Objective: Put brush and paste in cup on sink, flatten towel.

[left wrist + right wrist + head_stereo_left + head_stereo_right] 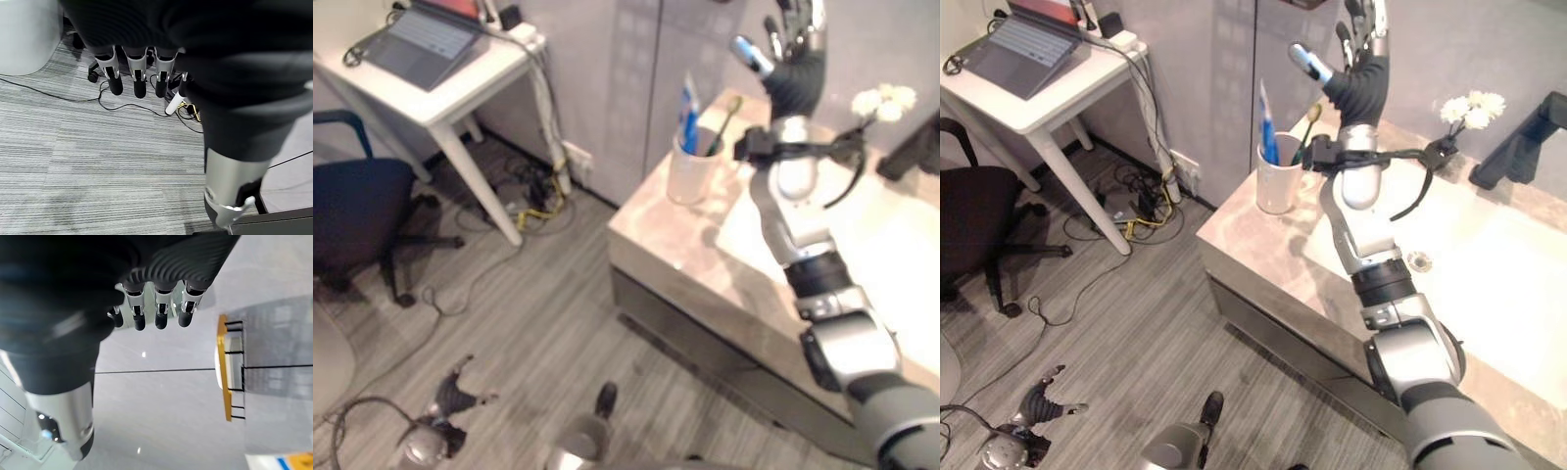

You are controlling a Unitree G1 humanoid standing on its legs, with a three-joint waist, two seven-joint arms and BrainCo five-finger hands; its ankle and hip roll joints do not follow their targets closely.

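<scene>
A white cup (pixel 689 172) stands on the beige counter (pixel 677 247) at the left end of the sink (pixel 1489 264). A blue-and-white paste tube (pixel 1265 116) and a green brush (pixel 1308 121) stand upright in the cup. My right hand (pixel 1359 51) is raised high above the counter behind and to the right of the cup, open, its straight fingers (pixel 160 308) toward the grey wall and holding nothing. My left hand (pixel 139 73) hangs low over the floor at the lower left (pixel 456 396), open and empty.
A dark faucet (pixel 1526 147) and white flowers (pixel 1470 108) stand at the back of the sink. A white desk (pixel 431 88) with a laptop (pixel 419 41), an office chair (pixel 357 211) and floor cables (pixel 533 201) are on the left. A gold-rimmed fitting (pixel 223 367) hangs on the wall.
</scene>
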